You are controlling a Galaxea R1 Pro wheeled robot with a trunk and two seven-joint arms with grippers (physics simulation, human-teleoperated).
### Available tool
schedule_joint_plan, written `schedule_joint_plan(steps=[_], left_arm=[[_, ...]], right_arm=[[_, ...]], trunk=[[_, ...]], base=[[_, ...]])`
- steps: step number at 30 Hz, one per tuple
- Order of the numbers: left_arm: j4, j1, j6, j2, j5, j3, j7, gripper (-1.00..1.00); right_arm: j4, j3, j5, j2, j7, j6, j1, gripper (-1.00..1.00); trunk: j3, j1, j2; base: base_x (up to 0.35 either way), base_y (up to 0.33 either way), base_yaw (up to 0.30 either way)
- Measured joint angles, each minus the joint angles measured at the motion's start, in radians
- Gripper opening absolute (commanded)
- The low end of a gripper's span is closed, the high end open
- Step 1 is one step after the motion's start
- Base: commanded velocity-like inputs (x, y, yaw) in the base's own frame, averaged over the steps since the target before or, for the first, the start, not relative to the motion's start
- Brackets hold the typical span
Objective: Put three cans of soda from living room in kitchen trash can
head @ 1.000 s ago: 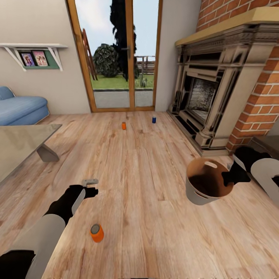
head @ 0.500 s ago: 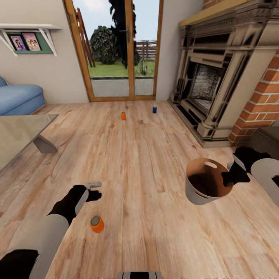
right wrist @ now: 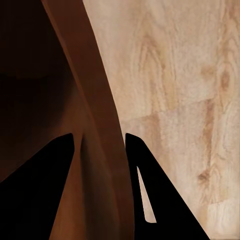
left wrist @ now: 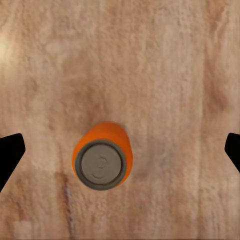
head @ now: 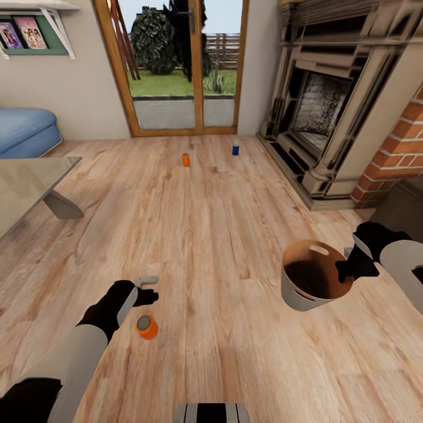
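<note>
An orange can of soda (head: 146, 326) stands upright on the living room's wood floor. My left gripper (head: 150, 289) hangs open just beyond and above it. In the left wrist view the can (left wrist: 102, 162) shows top-on, with the left gripper (left wrist: 120, 151) spread wide around it and not touching. A second orange can (head: 185, 160) and a dark blue can (head: 235, 149) stand far off near the glass doors. My right gripper (head: 348, 270) is shut on the rim of the grey trash can (head: 314, 282), held above the floor. Its fingers (right wrist: 150, 195) pinch the bin's brown wall (right wrist: 100, 120).
A glass coffee table (head: 29, 182) and a blue sofa (head: 23, 132) are at the left. A dark fireplace (head: 329, 111) with brick stands at the right, with a dark box (head: 405, 205) beside it. Wood-framed glass doors (head: 176, 64) are straight ahead.
The camera has tilted down and moved forward, so the room has slid up the picture. My left gripper now sits closer to the near orange can. The right gripper still holds the bin.
</note>
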Motion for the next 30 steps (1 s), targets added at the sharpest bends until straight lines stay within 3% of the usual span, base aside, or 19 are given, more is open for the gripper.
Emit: schedule_joint_plan(steps=[11, 18, 30], left_arm=[[-0.012, 0.002, -0.002, 0.001, 0.004, 0.0, -0.001, 1.0], [-0.014, 0.002, -0.003, 0.001, 0.006, 0.001, -0.001, 1.0], [-0.016, 0.003, -0.007, 0.002, 0.006, -0.003, -0.002, 1.0]], right_arm=[[0.0, -0.002, -0.001, 0.0, 0.0, 0.0, 0.0, -1.0], [0.0, -0.001, -0.001, 0.0, 0.0, 0.0, 0.0, -1.0], [-0.001, 0.001, 0.001, 0.0, 0.0, 0.0, 0.001, -1.0]], trunk=[[-0.024, 0.001, -0.001], [-0.061, 0.004, -0.002], [-0.08, 0.004, -0.002]], base=[[0.0, 0.0, 0.0], [0.0, 0.0, 0.0], [0.002, 0.016, 0.0]])
